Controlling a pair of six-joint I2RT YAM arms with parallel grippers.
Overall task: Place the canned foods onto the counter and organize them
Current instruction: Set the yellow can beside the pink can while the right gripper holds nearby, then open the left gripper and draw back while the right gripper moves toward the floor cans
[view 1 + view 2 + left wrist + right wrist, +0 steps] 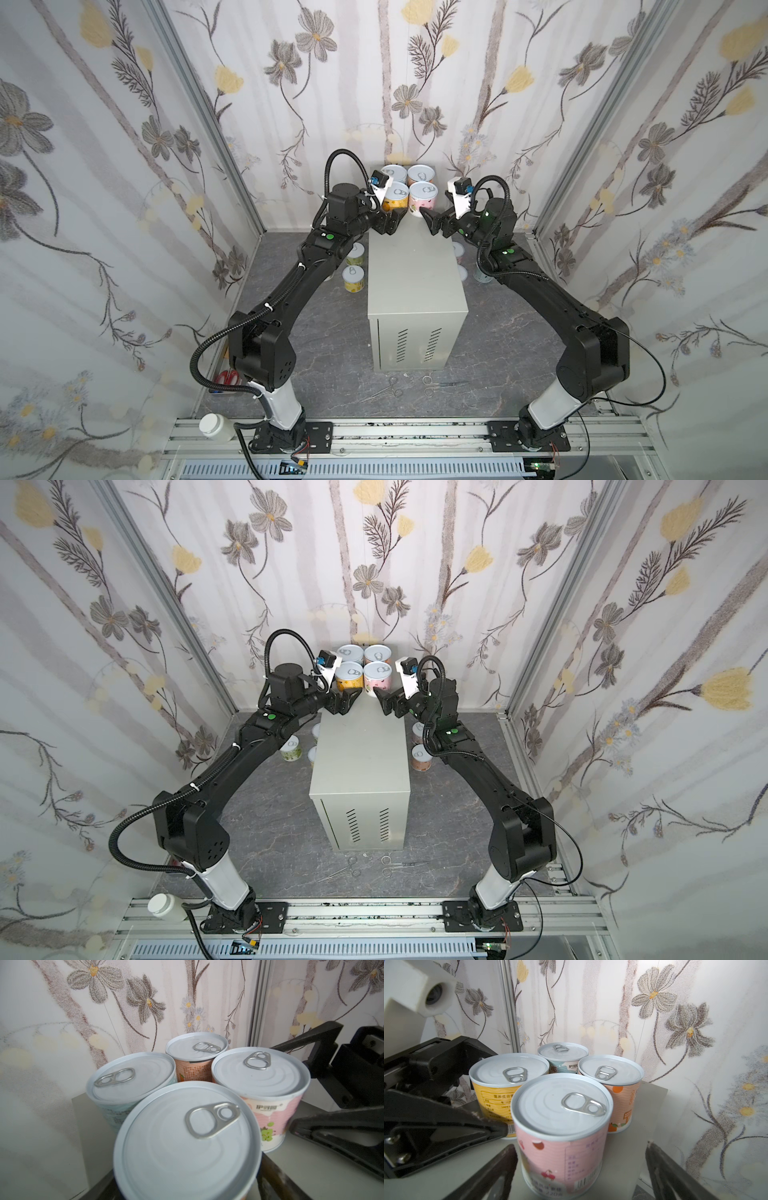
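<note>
I see four canned foods (pixel 409 188) squared at the far edge of the counter (pixel 415 282), near half bare; right gripper (pixel 434 224) gapes around the pink can (pixel 562 1126), left gripper (pixel 390 222) straddles the yellow can (pixel 500 1088), grip unclear

The counter (pixel 415 282) bears four cans (pixel 423 192) clustered at its back.

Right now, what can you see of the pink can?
The pink can is a short upright cylinder with a silver ringed lid, a flat pull tab and a pink paper label showing cherries, text and a barcode. It stands on the counter, at its far end, in a square of four, beside the yellow can and before the orange can. The right gripper, open, flanks it; whether it touches I cannot tell.
</note>
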